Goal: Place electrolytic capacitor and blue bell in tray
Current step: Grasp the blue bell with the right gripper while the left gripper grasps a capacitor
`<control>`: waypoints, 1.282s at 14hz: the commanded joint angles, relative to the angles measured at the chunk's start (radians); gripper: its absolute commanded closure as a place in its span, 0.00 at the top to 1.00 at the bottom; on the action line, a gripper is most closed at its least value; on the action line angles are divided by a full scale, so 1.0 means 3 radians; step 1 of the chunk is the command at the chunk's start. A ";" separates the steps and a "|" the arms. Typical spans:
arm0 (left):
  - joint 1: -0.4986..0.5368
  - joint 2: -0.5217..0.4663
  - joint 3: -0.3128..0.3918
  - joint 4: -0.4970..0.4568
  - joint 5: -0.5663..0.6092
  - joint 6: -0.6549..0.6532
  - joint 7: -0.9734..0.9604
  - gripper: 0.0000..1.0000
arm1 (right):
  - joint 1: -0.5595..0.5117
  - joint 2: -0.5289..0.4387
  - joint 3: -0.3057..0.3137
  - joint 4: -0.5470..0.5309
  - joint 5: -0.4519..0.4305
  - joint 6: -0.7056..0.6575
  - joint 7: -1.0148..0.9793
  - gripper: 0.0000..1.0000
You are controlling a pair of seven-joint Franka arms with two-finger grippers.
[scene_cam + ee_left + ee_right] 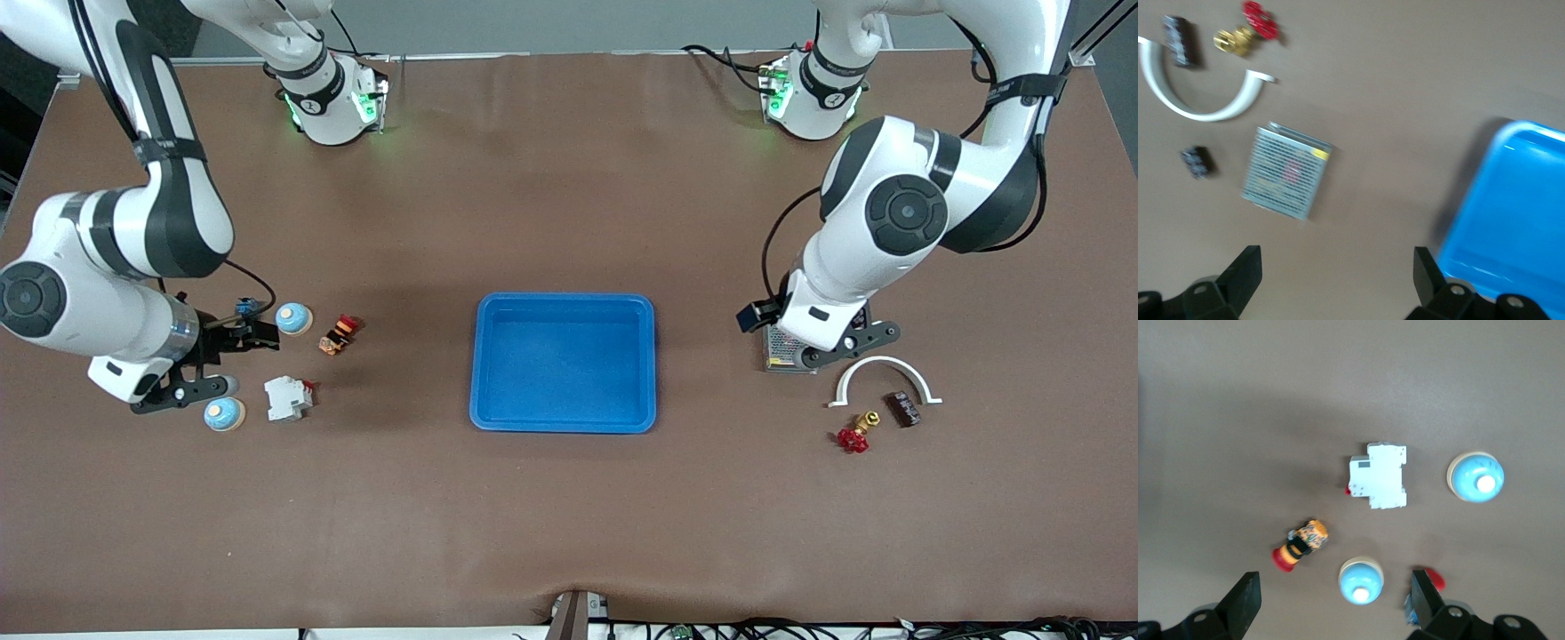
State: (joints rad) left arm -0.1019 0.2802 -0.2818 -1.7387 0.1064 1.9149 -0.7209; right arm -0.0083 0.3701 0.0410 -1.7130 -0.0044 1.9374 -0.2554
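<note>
The bright-blue tray (564, 363) lies empty at the table's middle; its corner shows in the left wrist view (1511, 227). Two blue bells lie toward the right arm's end: one (293, 318) (1361, 580) and one nearer the front camera (224, 414) (1475, 477). My right gripper (213, 364) (1335, 585) is open and empty, up over the table by the first bell. A dark capacitor (904, 408) (1178, 40) lies toward the left arm's end. My left gripper (845, 345) (1337, 261) is open and empty, up beside a grey power supply (782, 348) (1288, 172).
Near the bells lie a white circuit breaker (287, 397) (1378, 475), a red-and-orange push button (338, 335) (1300, 545) and a small red-and-blue part (247, 308). By the capacitor lie a white curved piece (885, 378) (1205, 100), a red-handled brass valve (855, 434) (1248, 30) and a small black part (1197, 161).
</note>
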 commanded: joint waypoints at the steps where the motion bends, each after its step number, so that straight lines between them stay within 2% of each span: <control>1: 0.0226 -0.0009 -0.0017 -0.0115 0.0152 0.0080 0.0025 1.00 | -0.0095 0.0096 0.0017 0.0039 -0.0037 0.0031 -0.0263 1.00; 4: 0.0457 0.0002 -0.0017 -0.0314 0.0274 0.0156 0.0046 1.00 | -0.0141 0.0090 0.0017 -0.0037 -0.0047 0.0071 -0.0701 1.00; 8: 0.0804 0.0002 -0.0017 -0.0600 0.0397 0.0407 0.0046 1.00 | -0.0279 0.0080 0.0017 -0.0491 -0.0042 0.0632 -0.1203 1.00; 10: 0.0963 0.0007 -0.0017 -0.0733 0.0397 0.0555 0.0046 1.00 | -0.0294 0.0070 0.0022 -0.0655 -0.0026 0.0751 -0.1235 1.00; 13: 0.1122 0.0002 -0.0012 -0.1157 0.0402 0.0994 0.0046 1.00 | -0.0294 0.0040 0.0022 -0.0819 -0.0011 0.0838 -0.1240 1.00; 15: 0.1249 0.0002 -0.0017 -0.1362 0.0428 0.1163 0.0046 1.00 | -0.0279 -0.0057 0.0027 -0.1089 -0.0006 0.1093 -0.1235 1.00; 18: 0.1372 0.0088 -0.0012 -0.1486 0.0453 0.1282 0.0041 1.00 | -0.0284 -0.0165 0.0027 -0.1371 -0.0006 0.1319 -0.1245 1.00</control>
State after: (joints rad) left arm 0.2747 0.3037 -0.2759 -2.1550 0.2168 2.2710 -0.7069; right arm -0.0841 0.3867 0.0413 -2.0378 -0.0063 2.2977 -0.6164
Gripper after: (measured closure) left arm 0.000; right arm 0.000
